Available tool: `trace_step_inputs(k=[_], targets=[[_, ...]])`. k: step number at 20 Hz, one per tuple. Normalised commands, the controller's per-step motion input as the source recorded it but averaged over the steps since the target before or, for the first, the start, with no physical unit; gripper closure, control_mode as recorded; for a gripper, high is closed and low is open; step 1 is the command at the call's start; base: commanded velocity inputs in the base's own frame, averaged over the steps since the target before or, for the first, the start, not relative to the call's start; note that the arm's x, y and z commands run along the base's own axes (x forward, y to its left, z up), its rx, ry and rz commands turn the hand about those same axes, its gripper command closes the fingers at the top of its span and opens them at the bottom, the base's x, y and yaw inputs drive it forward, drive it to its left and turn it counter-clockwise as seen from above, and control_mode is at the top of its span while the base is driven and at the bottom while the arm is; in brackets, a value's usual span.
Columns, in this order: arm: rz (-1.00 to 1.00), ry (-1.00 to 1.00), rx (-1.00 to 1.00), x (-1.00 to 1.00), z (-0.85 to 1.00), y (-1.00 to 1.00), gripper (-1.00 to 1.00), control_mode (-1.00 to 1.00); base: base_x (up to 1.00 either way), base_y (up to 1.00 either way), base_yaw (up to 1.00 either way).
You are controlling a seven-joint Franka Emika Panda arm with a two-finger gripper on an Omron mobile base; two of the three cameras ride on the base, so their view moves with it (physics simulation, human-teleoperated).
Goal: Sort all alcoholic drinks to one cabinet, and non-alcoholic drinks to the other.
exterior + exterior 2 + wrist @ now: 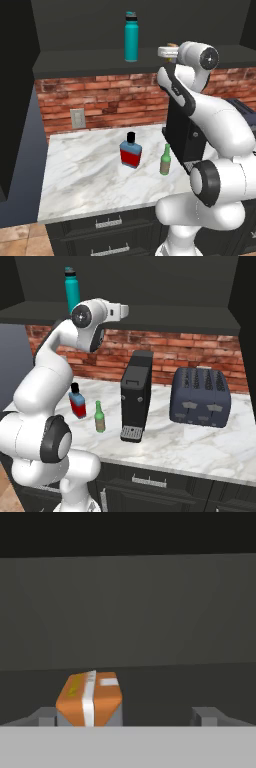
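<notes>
1. Gripper (127, 718): reached up into the open cabinet shelf (75, 62); in the hand view its jaws are spread wide, with one grey fingertip (47, 716) beside the carton and the other well apart to the far side, pinching nothing.
2. Orange carton (89, 698): sits on the dark shelf floor close against one fingertip. It appears to rest on the shelf by itself, which suggests it has been let go; whether that fingertip touches it cannot be told.
3. Teal bottle (131, 36): stands upright on the same shelf, to the left of the hand in the left base view. With the carton near it, this cabinet evidently serves as the place for non-alcoholic drinks.
4. Blue flask (131, 151): upright on the marble counter (80, 170), red label facing the cameras, black cap on top. As an alcoholic drink it awaits sorting to the other cabinet.
5. Green bottle (165, 160): slim and upright, just beside the flask and near the black coffee machine (136, 396); likewise not yet sorted.
6. Toaster (200, 397): stands on the counter well apart from the bottles and plays no part in the task.
7. Judged progress: about half done; the next move likely calls for backing the hand out without knocking the carton
</notes>
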Motion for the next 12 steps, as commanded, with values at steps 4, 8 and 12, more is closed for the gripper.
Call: trace_step_inputs(k=[4, 8, 12], targets=[[-0.12, 0.08, 0.01, -0.33, 0.32, -0.13, -1.0, -1.0, 0.0, 0.0, 0.0], [-0.09, 0.13, 0.04, -0.45, 0.2, -0.02, -1.0, -1.0, 0.0, 0.0, 0.0], [-0.07, 0.15, 0.07, -0.6, 0.18, 0.0, -1.0, -1.0, 0.0, 0.0, 0.0]])
